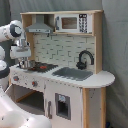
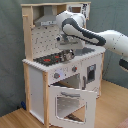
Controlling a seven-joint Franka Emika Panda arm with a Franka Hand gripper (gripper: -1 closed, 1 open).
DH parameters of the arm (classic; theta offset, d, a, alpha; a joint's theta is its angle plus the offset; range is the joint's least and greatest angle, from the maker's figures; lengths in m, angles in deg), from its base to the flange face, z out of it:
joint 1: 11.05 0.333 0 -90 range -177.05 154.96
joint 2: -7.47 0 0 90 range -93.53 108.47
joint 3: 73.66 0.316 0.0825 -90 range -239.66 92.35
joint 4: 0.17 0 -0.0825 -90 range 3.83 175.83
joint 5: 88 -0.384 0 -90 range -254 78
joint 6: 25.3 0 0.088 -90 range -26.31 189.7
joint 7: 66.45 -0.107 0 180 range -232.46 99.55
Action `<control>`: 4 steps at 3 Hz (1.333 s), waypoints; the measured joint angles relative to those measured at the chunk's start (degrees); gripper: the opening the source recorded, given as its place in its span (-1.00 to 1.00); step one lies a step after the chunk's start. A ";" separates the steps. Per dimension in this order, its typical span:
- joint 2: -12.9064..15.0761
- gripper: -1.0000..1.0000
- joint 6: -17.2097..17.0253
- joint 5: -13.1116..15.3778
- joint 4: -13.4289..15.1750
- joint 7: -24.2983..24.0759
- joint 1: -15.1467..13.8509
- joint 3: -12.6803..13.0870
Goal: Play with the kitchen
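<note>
In the first exterior view, the white arm (image 1: 12, 35) reached in from the nine o'clock edge, and its gripper (image 1: 24, 60) hung over the near end of the black hob (image 1: 41, 67), down at a small metal pot (image 1: 26, 64) standing there; whether the fingers were closed on the pot or loose could not be told. The kitchen (image 1: 75, 85) filled the middle of the frame, its hood (image 1: 39, 27) at eleven o'clock, the microwave (image 1: 74, 22) at twelve, and the grey sink (image 1: 74, 73) with the black faucet (image 1: 85, 59) toward three o'clock from the hob. In the second exterior view, the kitchen (image 2: 37, 85) stood at the centre, the hob (image 2: 52, 58) on its counter, and the windowed oven door (image 2: 72, 102) hung open at six o'clock. The arm (image 2: 95, 36) came in from three o'clock, and the gripper (image 2: 66, 50) sat low over the pot (image 2: 69, 54) at the hob's far end.
</note>
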 joint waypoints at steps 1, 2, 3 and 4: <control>0.00 -1.00 0.53 1.66 4.58 2.44 2.39 -1.70; -0.03 -1.00 1.90 3.39 10.32 4.94 5.57 -3.44; -0.09 -1.00 3.85 4.65 15.38 6.60 8.49 -4.62; -0.18 -1.00 6.47 5.83 21.03 8.16 11.88 -5.79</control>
